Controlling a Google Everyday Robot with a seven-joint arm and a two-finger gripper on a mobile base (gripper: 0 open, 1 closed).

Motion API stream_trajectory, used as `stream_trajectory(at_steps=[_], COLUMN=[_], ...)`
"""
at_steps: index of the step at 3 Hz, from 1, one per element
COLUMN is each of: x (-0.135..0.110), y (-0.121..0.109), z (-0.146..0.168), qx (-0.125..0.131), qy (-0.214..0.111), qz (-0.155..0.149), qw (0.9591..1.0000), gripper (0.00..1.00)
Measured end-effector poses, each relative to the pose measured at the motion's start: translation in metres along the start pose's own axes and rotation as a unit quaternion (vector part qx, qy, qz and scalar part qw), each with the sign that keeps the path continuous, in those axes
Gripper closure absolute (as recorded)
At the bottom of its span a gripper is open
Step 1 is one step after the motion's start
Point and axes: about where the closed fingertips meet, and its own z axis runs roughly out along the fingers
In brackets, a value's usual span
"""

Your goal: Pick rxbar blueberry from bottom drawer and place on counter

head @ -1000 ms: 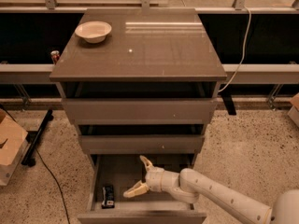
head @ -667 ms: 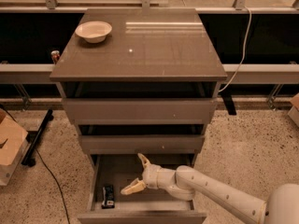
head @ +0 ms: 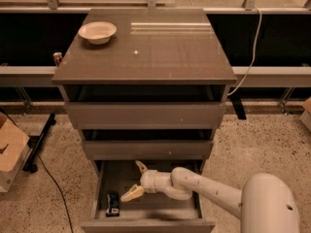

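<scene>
Our gripper (head: 136,180) sits inside the pulled-out bottom drawer (head: 146,224), jaws spread wide, we reckon to straddle the rxbar blueberry (head: 112,204) lying flat at its 8 o'clock, near, untouched.

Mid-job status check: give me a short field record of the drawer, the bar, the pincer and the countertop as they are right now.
bottom drawer: pulled open
rxbar blueberry: lying flat in the drawer's front left corner
pincer: inside the drawer, just right of the bar, fingers spread, holding nothing
contact: lower fingertip is close to the bar; cannot tell if it touches
counter: white bowl at its rear left corner
task stage: bar not yet grasped
</scene>
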Motion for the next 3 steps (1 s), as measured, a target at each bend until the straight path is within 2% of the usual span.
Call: stream_trajectory(at_steps=[1, 3], x=[0.027, 0.075], y=[0.0, 0.01], z=[0.033, 0.088], qx=[-0.032, -0.076], qy=[0.023, 0.063], qz=[0.001, -0.014], qw=[0.9992, 0.995], gripper=[0.0, 0.0])
